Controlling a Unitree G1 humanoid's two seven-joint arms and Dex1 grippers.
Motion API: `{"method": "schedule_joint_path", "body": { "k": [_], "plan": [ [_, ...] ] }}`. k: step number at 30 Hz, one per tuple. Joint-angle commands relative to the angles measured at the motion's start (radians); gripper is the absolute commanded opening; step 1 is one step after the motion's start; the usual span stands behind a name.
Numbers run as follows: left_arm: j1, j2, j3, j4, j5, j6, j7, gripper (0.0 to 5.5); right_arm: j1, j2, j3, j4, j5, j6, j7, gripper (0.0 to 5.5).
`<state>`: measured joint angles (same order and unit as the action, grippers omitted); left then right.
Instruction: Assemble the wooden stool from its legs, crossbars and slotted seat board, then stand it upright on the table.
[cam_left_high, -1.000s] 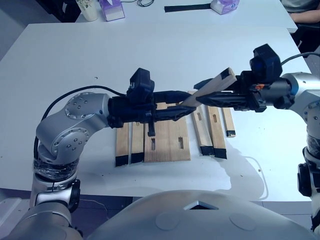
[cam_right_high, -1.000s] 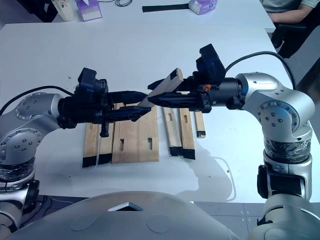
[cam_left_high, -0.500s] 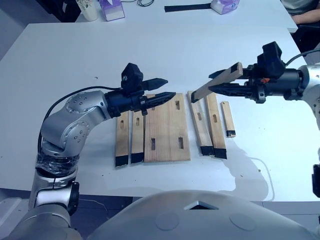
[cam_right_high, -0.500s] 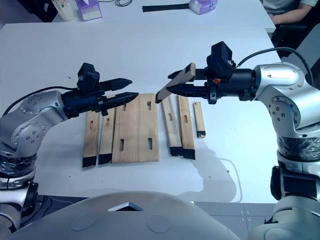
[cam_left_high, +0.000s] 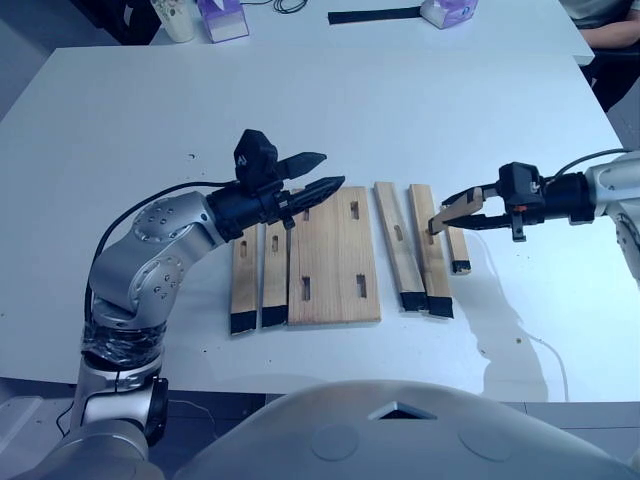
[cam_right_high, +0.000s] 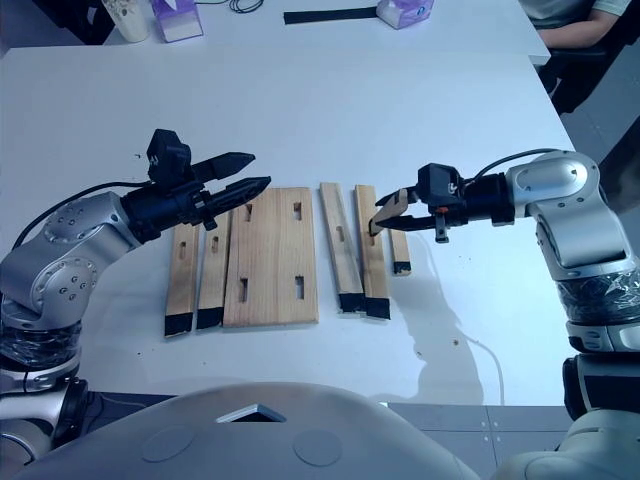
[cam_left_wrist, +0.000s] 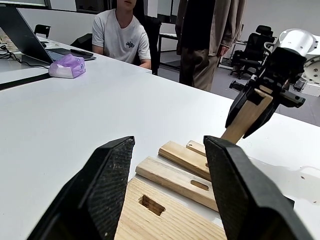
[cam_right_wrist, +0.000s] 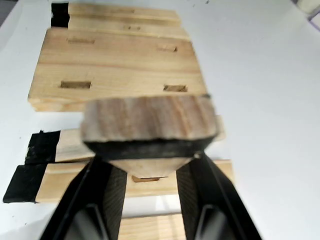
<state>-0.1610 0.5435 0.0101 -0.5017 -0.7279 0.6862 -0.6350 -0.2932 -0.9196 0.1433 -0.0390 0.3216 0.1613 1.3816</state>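
Note:
The slotted seat board (cam_left_high: 335, 255) lies flat at mid-table. Two legs (cam_left_high: 258, 280) with black ends lie at its left and two more (cam_left_high: 412, 250) at its right, with a short crossbar (cam_left_high: 457, 250) beyond them. My right gripper (cam_left_high: 452, 212) is shut on a short wooden bar (cam_left_high: 462, 204), held low over the right-hand legs; its end grain (cam_right_wrist: 150, 117) faces the right wrist camera. My left gripper (cam_left_high: 325, 172) hovers open and empty above the board's far left corner, its fingers (cam_left_wrist: 107, 185) about half open. The bar (cam_left_wrist: 247, 115) hangs beyond them.
At the table's far edge stand a cup (cam_left_high: 178, 18), a purple box (cam_left_high: 222, 18), a black strip (cam_left_high: 375, 14) and a tissue pack (cam_left_high: 448, 10). My right arm's shadow falls on the table front right. Bare tabletop spreads behind the wooden parts.
The two grippers, close together at the wooden bar a second ago, have parted. The left drew back left, open. The right pulled back right and down with the bar.

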Motion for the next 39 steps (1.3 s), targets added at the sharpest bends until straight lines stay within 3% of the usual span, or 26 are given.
{"method": "schedule_joint_path", "body": {
  "k": [1,11,16,24,32,33,39],
  "plan": [
    [0.01,0.003,0.01,-0.02,-0.008,0.013,0.005,2.57,0.024,0.0,0.013,0.015,-0.048,-0.058,0.005,1.3],
    [0.003,0.005,0.006,-0.032,-0.015,0.027,0.01,2.57,0.058,0.028,0.031,0.07,-0.039,-0.051,0.024,1.3],
    [-0.014,-0.004,-0.009,-0.028,-0.01,0.034,0.011,2.57,-0.034,0.066,0.109,0.186,-0.047,0.058,0.091,1.3],
    [-0.018,0.001,-0.035,-0.031,-0.004,0.048,0.003,2.57,-0.03,0.105,0.211,0.332,-0.142,-0.043,0.1,1.3],
    [-0.029,0.004,-0.029,-0.019,-0.002,0.05,0.002,2.57,0.027,0.107,0.184,0.292,-0.091,-0.021,0.055,1.3],
    [-0.029,0.003,-0.029,-0.019,-0.001,0.049,0.003,2.57,0.028,0.112,0.175,0.292,-0.086,-0.023,0.04,1.67],
    [-0.021,0.005,-0.027,-0.024,-0.001,0.05,0.003,2.57,0.066,0.144,0.156,0.286,-0.098,-0.034,-0.02,2.52]
  ]
}}
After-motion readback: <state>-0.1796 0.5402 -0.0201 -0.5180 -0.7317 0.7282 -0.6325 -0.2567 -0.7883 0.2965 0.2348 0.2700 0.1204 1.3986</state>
